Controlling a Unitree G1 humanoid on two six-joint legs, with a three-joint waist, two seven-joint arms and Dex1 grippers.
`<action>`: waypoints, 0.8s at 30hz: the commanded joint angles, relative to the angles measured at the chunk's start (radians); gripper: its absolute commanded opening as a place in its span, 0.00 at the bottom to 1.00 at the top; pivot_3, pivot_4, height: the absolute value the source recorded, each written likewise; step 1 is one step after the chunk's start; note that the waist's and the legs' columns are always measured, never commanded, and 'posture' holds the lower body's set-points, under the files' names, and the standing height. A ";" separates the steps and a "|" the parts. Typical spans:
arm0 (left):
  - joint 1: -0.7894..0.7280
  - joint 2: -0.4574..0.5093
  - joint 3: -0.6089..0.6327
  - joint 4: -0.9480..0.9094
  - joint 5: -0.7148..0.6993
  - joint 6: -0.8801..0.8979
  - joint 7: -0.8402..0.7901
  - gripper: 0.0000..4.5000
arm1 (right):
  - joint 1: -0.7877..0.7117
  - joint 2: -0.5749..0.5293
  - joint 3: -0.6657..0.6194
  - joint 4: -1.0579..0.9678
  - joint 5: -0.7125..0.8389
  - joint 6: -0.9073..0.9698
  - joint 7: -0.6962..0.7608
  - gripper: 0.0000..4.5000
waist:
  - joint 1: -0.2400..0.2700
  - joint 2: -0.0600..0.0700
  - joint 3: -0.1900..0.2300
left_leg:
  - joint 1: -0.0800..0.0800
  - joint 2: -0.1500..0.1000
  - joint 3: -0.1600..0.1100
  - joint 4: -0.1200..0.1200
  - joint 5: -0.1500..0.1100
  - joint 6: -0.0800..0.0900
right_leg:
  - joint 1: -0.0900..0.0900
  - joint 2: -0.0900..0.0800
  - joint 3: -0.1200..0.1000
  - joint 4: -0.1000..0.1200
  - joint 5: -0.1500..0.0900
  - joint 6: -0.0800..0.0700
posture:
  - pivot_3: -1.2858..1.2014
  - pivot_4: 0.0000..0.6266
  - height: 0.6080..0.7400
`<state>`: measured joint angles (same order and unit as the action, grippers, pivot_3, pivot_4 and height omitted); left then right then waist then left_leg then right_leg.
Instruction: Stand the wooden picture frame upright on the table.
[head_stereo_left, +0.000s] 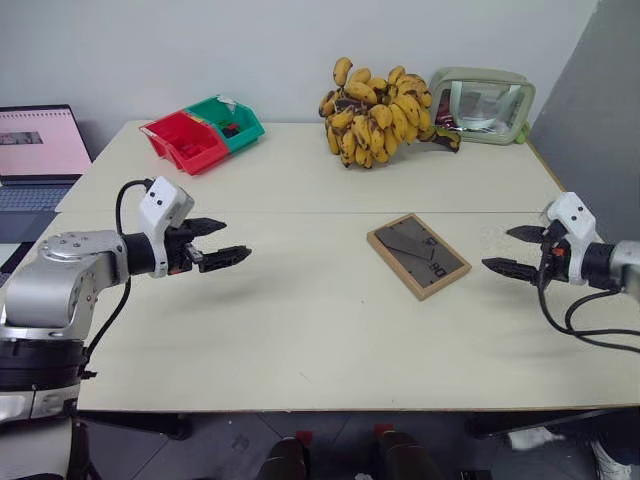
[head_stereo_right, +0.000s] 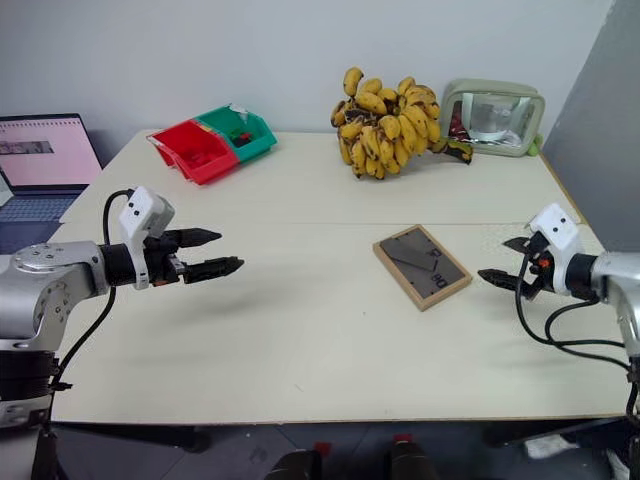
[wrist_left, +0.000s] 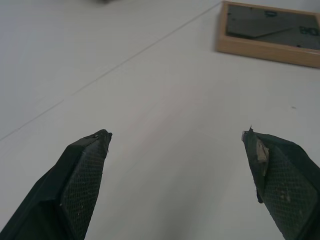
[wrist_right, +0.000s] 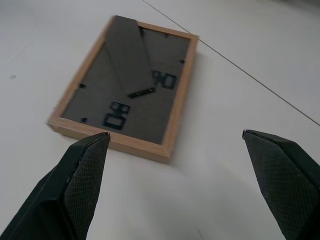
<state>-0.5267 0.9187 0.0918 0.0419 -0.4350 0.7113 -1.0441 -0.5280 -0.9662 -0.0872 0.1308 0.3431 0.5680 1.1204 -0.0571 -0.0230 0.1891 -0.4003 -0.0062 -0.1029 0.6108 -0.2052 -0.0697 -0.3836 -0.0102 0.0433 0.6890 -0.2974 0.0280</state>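
Observation:
The wooden picture frame lies flat on the table, right of centre, with its dark back board and stand flap facing up; the same frame shows close in the right wrist view. My left gripper hovers open above the table's left side, pointing right towards the frame, well apart from it. My right gripper hangs open just to the right of the frame, pointing left at it, with nothing between its fingers. In the left wrist view the frame lies far beyond the open fingers.
A bunch of bananas and a green-rimmed clear pouch stand at the back right. Red and green bins sit at the back left. A laptop stands beyond the table's left edge. A seam crosses the tabletop.

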 joint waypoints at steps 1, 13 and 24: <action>-0.013 0.020 0.000 -0.008 0.020 -0.029 -0.007 1.00 | -0.056 -0.020 0.009 0.019 0.004 -0.009 0.043 1.00 | 0.000 0.000 0.000 | 0.000 0.000 0.000 0.000 0.000 0.000 | 0.000 0.000 0.000 0.000 0.000 0.000 | 0.52 0.24 1.00; 0.004 -0.031 0.030 -0.044 -0.002 -0.009 0.065 1.00 | -0.108 0.021 0.046 0.120 -0.054 -0.069 0.007 1.00 | 0.002 0.000 0.000 | -0.001 0.000 0.000 0.000 0.000 0.000 | -0.001 -0.001 0.000 0.000 0.000 0.000 | 0.52 0.24 1.00; 0.048 -0.059 0.051 -0.130 -0.055 0.020 0.088 0.55 | -0.199 0.062 0.084 0.288 -0.138 -0.169 -0.018 0.50 | 0.001 0.000 0.000 | -0.001 0.000 0.000 0.000 0.000 0.000 | -0.001 -0.002 0.000 0.001 0.000 0.000 | 0.52 0.24 1.00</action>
<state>-0.4808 0.8542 0.1164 -0.0494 -0.4740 0.7342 -0.9524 -0.6994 -0.8994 -0.0036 0.4093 0.2236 0.4343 1.1082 -0.0556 -0.0231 0.1891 -0.4016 -0.0060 -0.1028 0.6112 -0.2052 -0.0698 -0.3848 -0.0120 0.0434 0.6896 -0.2973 0.0279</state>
